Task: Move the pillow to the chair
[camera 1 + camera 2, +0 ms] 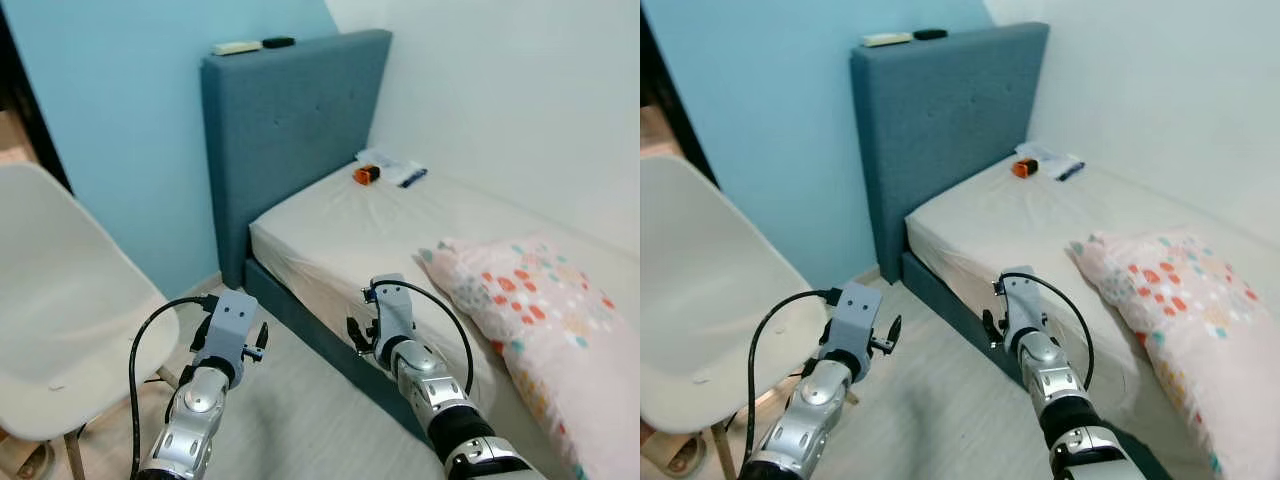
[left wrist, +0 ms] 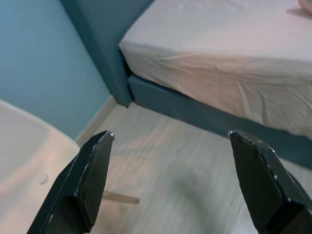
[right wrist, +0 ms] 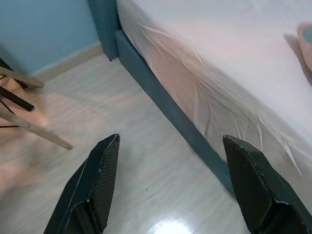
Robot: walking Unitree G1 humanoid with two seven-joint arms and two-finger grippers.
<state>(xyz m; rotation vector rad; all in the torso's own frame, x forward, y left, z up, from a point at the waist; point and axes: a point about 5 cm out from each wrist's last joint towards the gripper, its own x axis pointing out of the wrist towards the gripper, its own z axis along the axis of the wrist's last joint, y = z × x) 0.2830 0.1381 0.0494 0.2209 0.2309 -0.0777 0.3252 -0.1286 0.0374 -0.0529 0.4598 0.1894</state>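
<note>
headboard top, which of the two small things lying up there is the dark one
The black flat object, the one nearer the white wall on the grey-blue upholstered headboard. The flat object beside it, nearer the blue wall, is pale cream and longer.

text: none legible | labels: none | brands: none | numbers: none | signs: none

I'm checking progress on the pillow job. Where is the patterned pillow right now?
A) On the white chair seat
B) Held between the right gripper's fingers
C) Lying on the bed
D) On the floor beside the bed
C: the pillow lies on the bed, to the robot's right, while the chair on its left holds nothing and both the left gripper and right gripper hang open over the floor.
</note>
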